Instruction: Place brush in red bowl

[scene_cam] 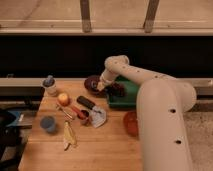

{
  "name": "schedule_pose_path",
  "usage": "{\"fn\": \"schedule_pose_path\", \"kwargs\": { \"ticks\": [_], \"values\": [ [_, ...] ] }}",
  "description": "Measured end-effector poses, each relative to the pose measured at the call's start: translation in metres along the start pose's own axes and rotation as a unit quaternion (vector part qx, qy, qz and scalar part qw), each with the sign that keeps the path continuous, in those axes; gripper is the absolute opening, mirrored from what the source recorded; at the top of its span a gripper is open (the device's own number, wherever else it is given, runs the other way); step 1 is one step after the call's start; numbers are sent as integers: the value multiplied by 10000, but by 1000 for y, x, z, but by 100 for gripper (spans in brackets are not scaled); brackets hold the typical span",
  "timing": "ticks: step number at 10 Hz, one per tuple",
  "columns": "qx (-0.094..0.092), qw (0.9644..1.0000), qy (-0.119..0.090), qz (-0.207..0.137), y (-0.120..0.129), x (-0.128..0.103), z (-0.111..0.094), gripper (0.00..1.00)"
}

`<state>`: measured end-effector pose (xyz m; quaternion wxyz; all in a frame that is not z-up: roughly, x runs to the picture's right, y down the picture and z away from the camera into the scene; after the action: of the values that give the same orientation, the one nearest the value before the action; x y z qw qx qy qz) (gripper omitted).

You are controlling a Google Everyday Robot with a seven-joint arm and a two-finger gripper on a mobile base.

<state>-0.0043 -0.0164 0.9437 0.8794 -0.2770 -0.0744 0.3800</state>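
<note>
My gripper (102,86) hangs at the end of the white arm, at the back of the table. It is between the dark maroon bowl (91,82) and the left end of the green tray (126,101). A dark shape (116,90) lies just right of the gripper over the tray's left end. I cannot tell whether it is the brush or whether the gripper holds it. The red bowl (130,123) sits at the table's right side, and my arm hides its right half.
On the wooden table (95,152) are a short black block tool (86,102), a red-handled utensil (77,112), a crumpled cloth (98,116), an orange fruit (63,98), a banana (69,135), a blue cup (48,123) and a capped cup (49,85).
</note>
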Motion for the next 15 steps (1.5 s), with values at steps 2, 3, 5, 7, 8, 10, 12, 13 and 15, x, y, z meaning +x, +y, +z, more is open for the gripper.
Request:
{"fn": "schedule_pose_path", "kwargs": {
  "ticks": [2,3,5,7,8,10,12,13,15],
  "values": [
    [-1,10000,-3,-4,0,0,-1,9],
    [19,10000,-20,-21,0,-2,-2,9],
    [128,9997,-194,-106,-1,-23,-19,9],
    [276,9988,-368,-186,-7,-41,-49,9],
    [354,9980,-464,-247,-9,-51,-65,9],
    [455,9970,-532,-323,-11,-60,-79,9],
    [554,9967,-495,-321,-15,-54,-89,9],
    [611,9966,-472,-283,-18,-47,-96,9],
    [735,9961,-452,-168,-25,-27,-111,9]
  ]
}}
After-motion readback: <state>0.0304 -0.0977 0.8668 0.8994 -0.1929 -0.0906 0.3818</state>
